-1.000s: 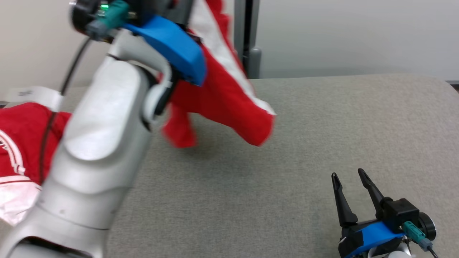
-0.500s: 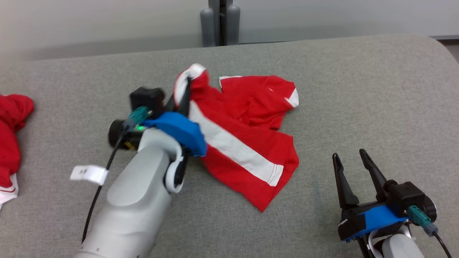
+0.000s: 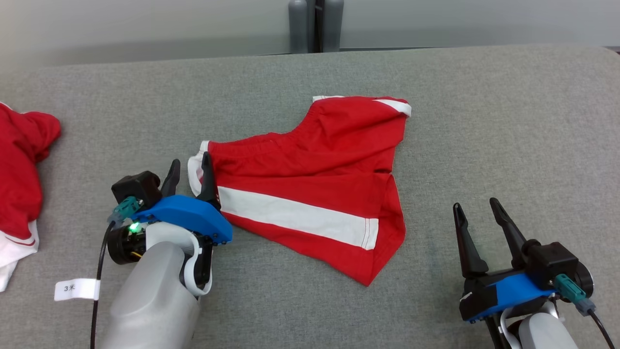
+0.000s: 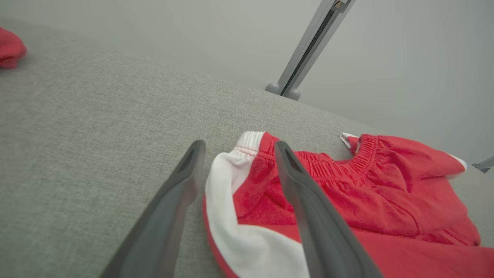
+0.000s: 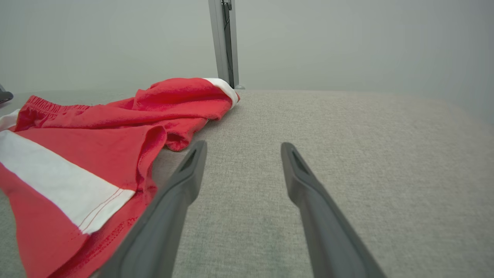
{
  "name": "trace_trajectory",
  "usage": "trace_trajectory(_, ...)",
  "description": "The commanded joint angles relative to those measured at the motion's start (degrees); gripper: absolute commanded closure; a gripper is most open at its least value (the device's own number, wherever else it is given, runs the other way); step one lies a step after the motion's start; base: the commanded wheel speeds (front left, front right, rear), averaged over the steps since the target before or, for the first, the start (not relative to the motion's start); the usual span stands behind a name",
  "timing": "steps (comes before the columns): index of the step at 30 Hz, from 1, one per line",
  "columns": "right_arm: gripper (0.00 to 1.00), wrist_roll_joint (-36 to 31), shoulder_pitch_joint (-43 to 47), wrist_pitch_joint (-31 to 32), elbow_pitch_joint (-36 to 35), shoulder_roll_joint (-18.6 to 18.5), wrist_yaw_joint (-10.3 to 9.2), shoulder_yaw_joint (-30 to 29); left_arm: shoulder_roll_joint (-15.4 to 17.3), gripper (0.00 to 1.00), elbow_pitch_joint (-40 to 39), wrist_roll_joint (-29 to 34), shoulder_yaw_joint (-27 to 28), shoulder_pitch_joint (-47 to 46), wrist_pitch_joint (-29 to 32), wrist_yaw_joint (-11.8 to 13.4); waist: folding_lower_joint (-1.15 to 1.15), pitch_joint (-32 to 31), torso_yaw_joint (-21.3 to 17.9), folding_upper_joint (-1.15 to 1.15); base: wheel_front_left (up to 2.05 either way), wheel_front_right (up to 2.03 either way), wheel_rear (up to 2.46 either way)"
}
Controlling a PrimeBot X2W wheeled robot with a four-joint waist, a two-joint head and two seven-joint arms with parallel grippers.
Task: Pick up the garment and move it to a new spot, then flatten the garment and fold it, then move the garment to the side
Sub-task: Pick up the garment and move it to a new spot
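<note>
The garment (image 3: 310, 189) is a pair of red shorts with a white side stripe, lying spread on the grey table (image 3: 436, 121) near its middle. Its white-trimmed waistband corner (image 4: 235, 173) lies between the spread fingers of my left gripper (image 3: 190, 165), which is open and grips nothing. In the left wrist view the gripper (image 4: 237, 146) straddles that corner. My right gripper (image 3: 477, 206) stands open at the lower right, apart from the shorts' hem (image 5: 112, 200); the right wrist view shows bare table between its fingers (image 5: 243, 144).
Another red and white garment (image 3: 22, 169) lies heaped at the table's left edge. A white paper tag (image 3: 76, 289) lies by my left forearm. A grey post (image 3: 315, 24) stands behind the table's far edge. Bare table lies right of the shorts.
The left gripper, shut on the shorts and holding them up a second ago, has brought them down onto the table, drawn them out leftward and opened. The camera has tilted. The right gripper stayed put.
</note>
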Motion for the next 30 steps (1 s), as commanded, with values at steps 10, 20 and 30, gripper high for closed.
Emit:
trace_trajectory(10, 0.00, -1.4, 0.7, 0.0, 0.1, -0.1, 0.01, -0.3, 2.0, 0.00, -13.5, 11.9, 5.2, 8.5, -0.3, -3.3, -0.01, -3.7, 1.2, 0.00, 0.00, 0.00, 0.00)
trace_trajectory(20, 0.00, -0.3, 4.5, 0.0, -0.2, -0.1, 0.01, 0.3, 0.9, 0.00, -24.6, 18.8, 9.9, 22.6, -0.3, -5.3, -0.01, -8.1, 2.3, 0.00, 0.00, 0.00, 0.00)
trace_trajectory(30, 0.00, 1.6, 7.1, 0.0, -0.2, -0.1, 0.01, 1.8, -1.2, 0.00, -31.9, 22.0, 13.4, 31.6, -0.3, -5.6, -0.01, -9.5, 2.5, 0.00, 0.00, 0.00, 0.00)
